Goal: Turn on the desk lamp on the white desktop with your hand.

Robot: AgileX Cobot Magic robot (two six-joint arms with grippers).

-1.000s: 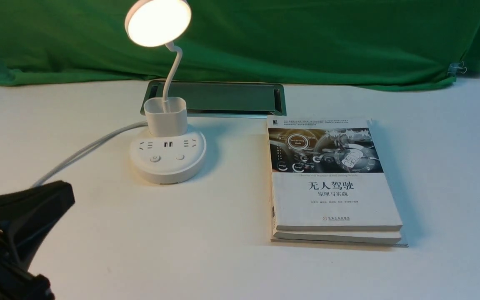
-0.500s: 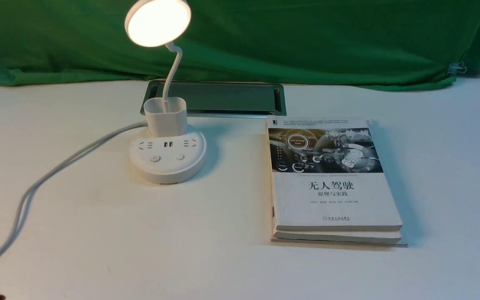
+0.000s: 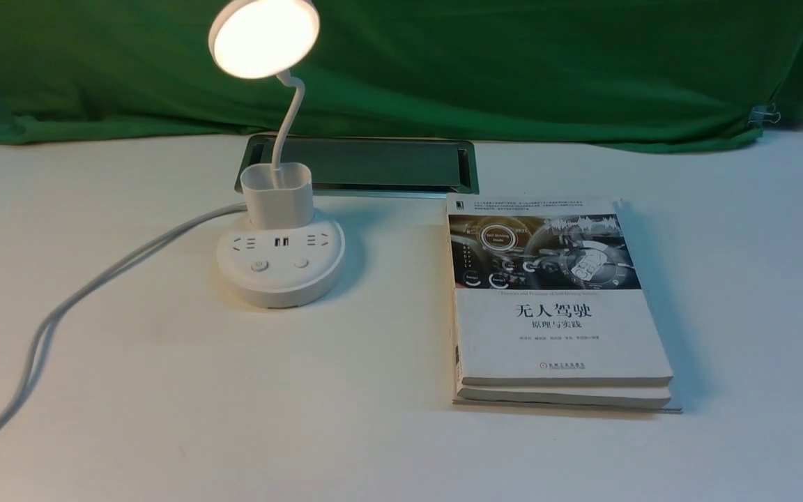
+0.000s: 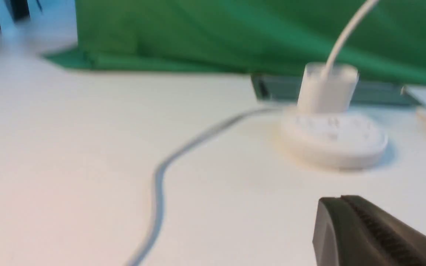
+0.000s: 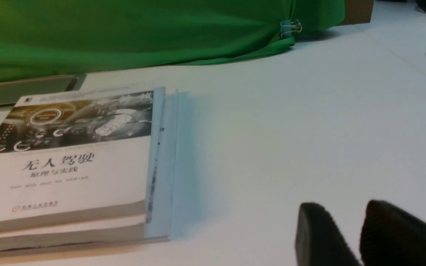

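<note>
The desk lamp [image 3: 280, 237] stands on the white bench [image 3: 234, 390] with its disc head [image 3: 264, 36] glowing, so the switching is judged done and the step in hand is the retreat of the arm. The left end effector [image 4: 368, 232] is seen low above the bench, well apart from the lamp base [image 4: 334, 140], which lies ahead of it. Only one black finger is shown and the picture is blurred, but its fingers are together. The right end effector [image 5: 361, 232] is held with a narrow gap between its two fingers, nothing being between them; the stacked books [image 5: 68, 166] lie ahead of it and to one side, well apart.

For a good retreat, the left end effector should be kept clear of the white power cable [image 4: 159, 177], which runs across the bench beside it. Open bench is left between the lamp and the books, and the cable hatch [image 3: 366, 164] lies just beyond the lamp.
</note>
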